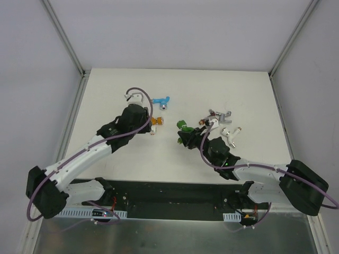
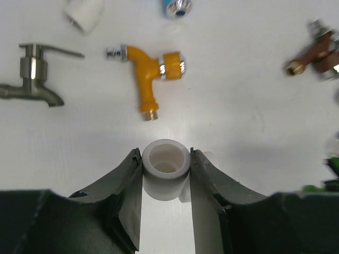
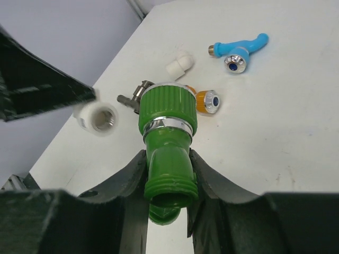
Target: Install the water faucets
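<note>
My left gripper is shut on a stubby white pipe fitting, its open end facing up in the left wrist view. My right gripper is shut on the green faucet, gripped by its threaded spout. In the top view the two grippers, left and right, face each other mid-table, with the green faucet in the right one. The held fitting shows just left of the green faucet. The orange faucet and the silver faucet lie on the table ahead of the left gripper.
The blue faucet lies further back, and a second white fitting to its left. The reddish-brown faucet, the dark grey one and the white one are clustered at the right. Metal frame posts stand at the table's far corners.
</note>
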### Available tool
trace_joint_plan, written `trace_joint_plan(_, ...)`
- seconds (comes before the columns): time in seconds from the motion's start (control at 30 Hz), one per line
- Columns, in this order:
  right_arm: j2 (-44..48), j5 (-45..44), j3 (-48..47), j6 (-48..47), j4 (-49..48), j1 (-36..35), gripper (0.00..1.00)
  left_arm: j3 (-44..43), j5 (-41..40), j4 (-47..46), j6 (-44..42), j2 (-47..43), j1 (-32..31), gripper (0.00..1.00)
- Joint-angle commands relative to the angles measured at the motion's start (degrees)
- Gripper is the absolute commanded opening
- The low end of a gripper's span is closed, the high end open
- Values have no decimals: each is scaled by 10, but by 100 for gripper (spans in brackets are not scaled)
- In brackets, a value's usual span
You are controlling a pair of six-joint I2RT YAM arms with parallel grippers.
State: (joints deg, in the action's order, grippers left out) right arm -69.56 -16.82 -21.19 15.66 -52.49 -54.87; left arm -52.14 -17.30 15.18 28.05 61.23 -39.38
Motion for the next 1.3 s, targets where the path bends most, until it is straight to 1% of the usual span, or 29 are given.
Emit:
trace_joint_plan(0.0, 58, -32, 18, -31, 15, 5, 0, -17, -27, 91, 61, 98, 2, 0)
trace_joint_plan(0.07, 68, -37, 32, -27, 16, 6, 0, -19, -10, 92, 80, 149, 13, 0)
trace_joint_plan(0.13, 72, -38, 40, -20, 16, 6, 0, -24, 3, 91, 90, 195, 20, 3)
trace_joint_plan(0.17, 72, -38, 42, -18, 16, 6, 0, -29, 8, 91, 96, 221, 21, 6)
trace_joint_plan(0.23, 74, -38, 45, -15, 15, 6, 0, -33, 17, 89, 102, 246, 22, 13)
trace_joint_plan(0.3, 73, -40, 46, -15, 14, 6, 0, -32, 25, 80, 106, 254, 22, 24)
trace_joint_plan(0.33, 72, -40, 45, -15, 13, 6, 0, -30, 28, 76, 107, 254, 22, 31)
trace_joint_plan(0.37, 72, -38, 44, -15, 13, 6, 0, -26, 31, 73, 106, 253, 22, 40)
trace_joint_plan(0.43, 67, -37, 41, -14, 13, 7, 0, -22, 34, 71, 106, 242, 22, 64)
trace_joint_plan(0.47, 65, -34, 40, -13, 13, 8, 0, -19, 38, 71, 104, 232, 22, 68)
trace_joint_plan(0.53, 60, -31, 36, -5, 14, 10, 0, -12, 47, 69, 97, 202, 22, 73)
trace_joint_plan(0.63, 62, -30, 30, 10, 12, 10, 0, -2, 68, 61, 76, 138, 22, 78)
trace_joint_plan(0.7, 66, -23, 25, 16, 5, 11, 0, 11, 102, 37, 51, 88, 21, 79)
trace_joint_plan(0.77, 69, -16, 21, 25, -8, 12, 0, 34, 159, -20, 22, 34, 18, 80)
trace_joint_plan(0.8, 70, -12, 18, 32, -18, 12, 0, 52, 201, -53, 11, 14, 17, 81)
trace_joint_plan(0.87, 70, 2, 10, 45, -34, 12, 0, 85, 270, -135, -6, -27, 12, 83)
trace_joint_plan(0.93, 68, 16, 1, 56, -51, 12, 0, 120, 338, -229, -12, -44, 10, 83)
trace_joint_plan(1.0, 66, 31, -6, 63, -74, 12, 0, 147, 374, -297, -14, -51, 10, 84)
trace_joint_plan(1.07, 69, 45, -12, 67, -88, 12, 0, 159, 407, -340, -21, -46, 9, 84)
trace_joint_plan(1.27, 83, 81, -27, 75, -101, 12, 0, 158, 492, -429, -20, -17, 7, 83)
